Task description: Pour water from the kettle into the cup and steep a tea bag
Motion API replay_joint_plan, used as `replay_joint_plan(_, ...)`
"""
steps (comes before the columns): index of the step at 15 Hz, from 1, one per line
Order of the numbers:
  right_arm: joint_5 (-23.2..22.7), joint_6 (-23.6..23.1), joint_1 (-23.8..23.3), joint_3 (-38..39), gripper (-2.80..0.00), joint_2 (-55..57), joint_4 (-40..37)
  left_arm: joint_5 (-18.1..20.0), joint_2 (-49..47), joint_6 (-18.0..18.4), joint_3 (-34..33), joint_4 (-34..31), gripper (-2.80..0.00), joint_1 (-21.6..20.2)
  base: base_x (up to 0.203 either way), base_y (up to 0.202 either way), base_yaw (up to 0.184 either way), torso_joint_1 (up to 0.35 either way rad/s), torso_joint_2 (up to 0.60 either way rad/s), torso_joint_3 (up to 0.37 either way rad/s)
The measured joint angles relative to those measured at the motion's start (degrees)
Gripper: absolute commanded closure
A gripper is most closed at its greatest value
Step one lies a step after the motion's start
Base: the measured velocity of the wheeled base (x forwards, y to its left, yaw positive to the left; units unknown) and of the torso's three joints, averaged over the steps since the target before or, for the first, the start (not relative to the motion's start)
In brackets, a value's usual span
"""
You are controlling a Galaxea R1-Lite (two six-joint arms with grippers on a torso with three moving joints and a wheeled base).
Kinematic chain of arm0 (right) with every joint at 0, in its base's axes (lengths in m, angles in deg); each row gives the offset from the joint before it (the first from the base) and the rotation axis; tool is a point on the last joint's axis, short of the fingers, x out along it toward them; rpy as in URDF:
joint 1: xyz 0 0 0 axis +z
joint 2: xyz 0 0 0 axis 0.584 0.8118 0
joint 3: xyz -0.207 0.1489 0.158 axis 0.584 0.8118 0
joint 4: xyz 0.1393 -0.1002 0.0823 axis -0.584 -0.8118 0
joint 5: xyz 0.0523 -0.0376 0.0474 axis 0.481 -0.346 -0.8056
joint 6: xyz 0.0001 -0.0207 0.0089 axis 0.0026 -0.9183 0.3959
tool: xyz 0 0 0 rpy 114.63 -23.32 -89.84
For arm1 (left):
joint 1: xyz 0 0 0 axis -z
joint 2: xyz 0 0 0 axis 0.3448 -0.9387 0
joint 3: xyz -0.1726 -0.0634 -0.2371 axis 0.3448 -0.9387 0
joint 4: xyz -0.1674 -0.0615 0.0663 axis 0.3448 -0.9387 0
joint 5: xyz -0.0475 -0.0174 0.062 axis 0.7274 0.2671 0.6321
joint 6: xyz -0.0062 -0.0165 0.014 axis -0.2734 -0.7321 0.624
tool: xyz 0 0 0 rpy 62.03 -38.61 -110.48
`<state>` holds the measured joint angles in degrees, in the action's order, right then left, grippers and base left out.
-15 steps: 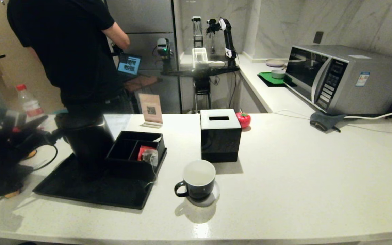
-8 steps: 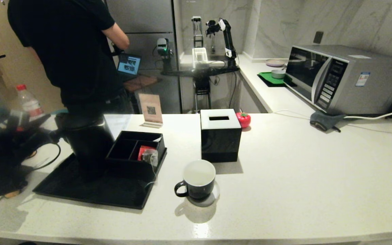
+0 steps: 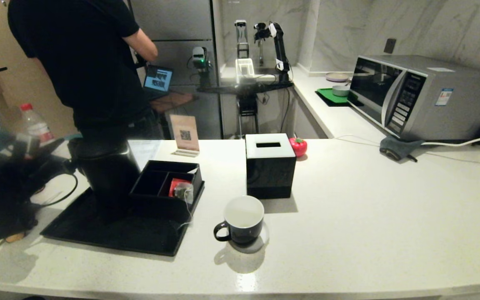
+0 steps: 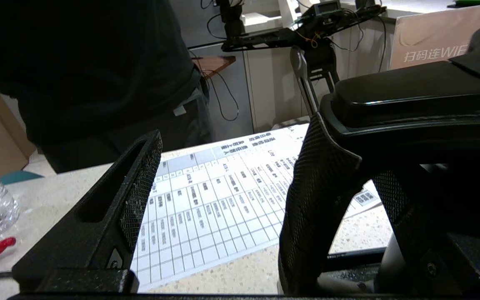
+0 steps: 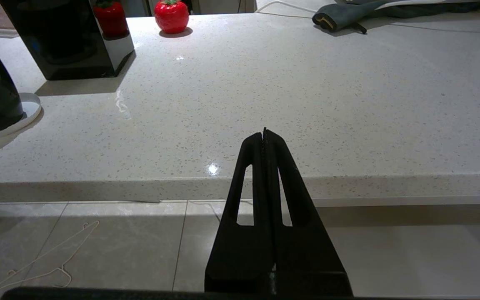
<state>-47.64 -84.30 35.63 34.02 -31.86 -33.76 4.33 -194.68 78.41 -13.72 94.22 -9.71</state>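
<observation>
Since the earlier head frame, the left gripper (image 3: pixel 36 160) is edging right toward the kettle, its jaws spread wide and grasping nothing, with one finger (image 4: pixel 319 196) lying just beside the loop handle of the tall matte-black electric kettle (image 3: pixel 106 175), which is standing on the flat black rectangular tray (image 3: pixel 111 235) at centre left. Below centre, the small glossy black cup (image 3: pixel 242 225) is sitting on a round white coaster (image 3: pixel 261 241), while the greyish mesh tea bag (image 3: pixel 183 192) is lying in the black divided box (image 3: pixel 167 183). At bottom centre of the right wrist view, the right gripper (image 5: pixel 265 135) is sitting parked with jaws clenched on nothing below the white speckled counter (image 3: pixel 369 208).
</observation>
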Motion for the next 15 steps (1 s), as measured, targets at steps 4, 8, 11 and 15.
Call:
replay_joint_plan(4, 0.04, 0.02, 0.00, 0.00, 0.00, 0.00, 0.00, -0.31, -1.01, -0.09, 2.50, 0.02, -2.80, 0.50, 0.000, 0.000, 0.000, 0.000, 0.00, 0.000)
replay_joint_plan(8, 0.01, 0.00, 0.00, 0.00, 0.00, 0.00, -0.02, -0.49, -2.07, -0.10, 4.00, 0.01, -2.80, 0.72, 0.000, 0.000, 0.000, 0.000, 0.00, 0.000)
replay_joint_plan(11, 0.01, 0.00, 0.00, 0.00, 0.00, 0.00, 0.00, -1.86, -2.95, -0.08, 5.54, 0.02, -2.80, 0.78, 0.000, 0.000, 0.000, 0.000, 0.00, 0.000)
replay_joint_plan(15, 0.04, 0.00, 0.00, 0.00, 0.00, 0.00, -0.02, -2.61, -4.10, -0.09, 7.99, 0.02, -2.80, 0.94, 0.000, 0.000, 0.000, 0.000, 0.00, 0.000)
